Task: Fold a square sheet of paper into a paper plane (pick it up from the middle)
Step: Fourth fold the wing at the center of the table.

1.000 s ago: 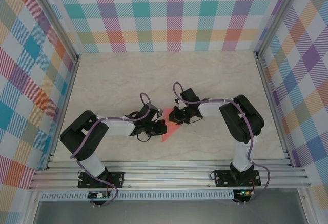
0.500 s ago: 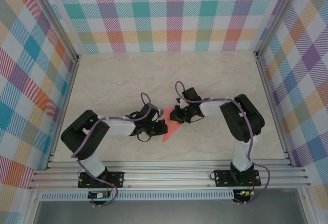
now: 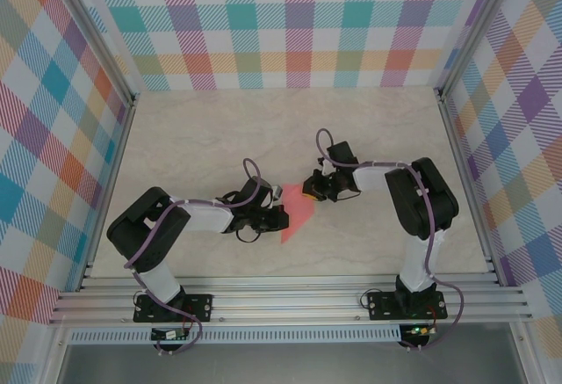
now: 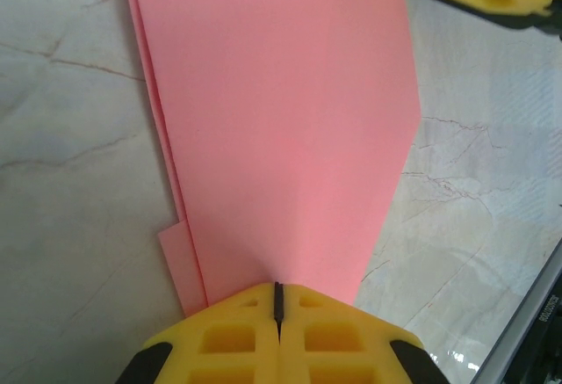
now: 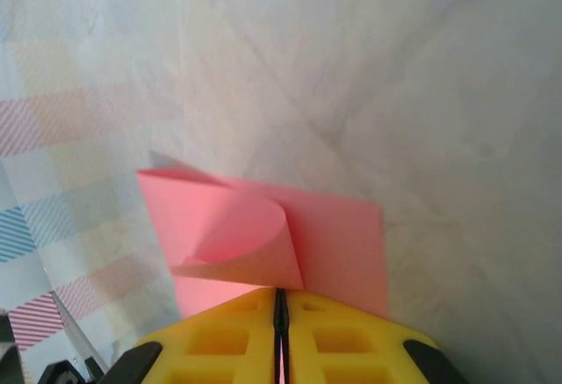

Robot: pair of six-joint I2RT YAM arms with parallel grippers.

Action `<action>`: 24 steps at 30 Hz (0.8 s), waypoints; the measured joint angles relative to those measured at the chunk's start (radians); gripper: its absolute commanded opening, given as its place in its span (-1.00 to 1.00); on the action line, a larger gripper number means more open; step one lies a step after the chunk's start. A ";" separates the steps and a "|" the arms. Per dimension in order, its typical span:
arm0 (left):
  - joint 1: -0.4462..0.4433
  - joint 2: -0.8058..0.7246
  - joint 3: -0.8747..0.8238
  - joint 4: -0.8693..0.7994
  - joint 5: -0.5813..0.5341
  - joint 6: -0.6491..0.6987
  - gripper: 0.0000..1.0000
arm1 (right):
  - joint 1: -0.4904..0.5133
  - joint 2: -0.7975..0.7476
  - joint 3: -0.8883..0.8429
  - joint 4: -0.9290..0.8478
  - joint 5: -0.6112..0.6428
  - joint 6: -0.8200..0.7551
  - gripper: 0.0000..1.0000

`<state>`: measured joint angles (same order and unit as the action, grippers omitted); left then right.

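The square sheet of paper [image 4: 281,129] is matt, smooth, creased; worktop [image 4: 70,191] marble-patterned, faint sheen; left gripper [image 4: 277,287] moulded yellow plastic.

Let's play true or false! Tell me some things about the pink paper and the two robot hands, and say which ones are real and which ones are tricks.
1. The sheet of paper is pink. True.
2. The left gripper is pinching the sheet of paper. True.
3. The right gripper is wide open and far from the paper. False: it is only slightly open, at an edge of the paper.
4. The paper is a flat, unfolded square. False: it is folded, with layered edges, and one part curls up by the right gripper.
5. The table looks like pale marble. True.
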<state>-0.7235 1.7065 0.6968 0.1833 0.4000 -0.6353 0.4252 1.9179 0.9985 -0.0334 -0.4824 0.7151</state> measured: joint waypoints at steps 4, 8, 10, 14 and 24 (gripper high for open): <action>0.000 0.000 0.000 -0.001 0.000 0.005 -1.00 | -0.027 0.010 0.025 -0.014 0.014 -0.011 -0.77; 0.000 0.000 0.001 -0.003 0.000 0.011 -1.00 | -0.053 0.007 0.033 -0.013 0.029 -0.029 -0.78; 0.000 0.000 0.002 -0.005 0.000 0.013 -1.00 | -0.062 -0.006 0.032 -0.016 0.028 -0.036 -0.77; 0.000 0.000 0.006 -0.014 0.000 0.019 -1.00 | -0.048 -0.074 0.019 -0.013 0.011 -0.045 -0.75; 0.000 0.000 0.011 -0.024 0.000 0.027 -1.00 | 0.037 -0.008 0.052 -0.019 -0.026 -0.060 -0.78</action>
<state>-0.7235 1.7069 0.7078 0.1596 0.3996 -0.6079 0.4622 1.9095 1.0504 -0.0528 -0.5083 0.6556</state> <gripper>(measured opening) 0.041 0.111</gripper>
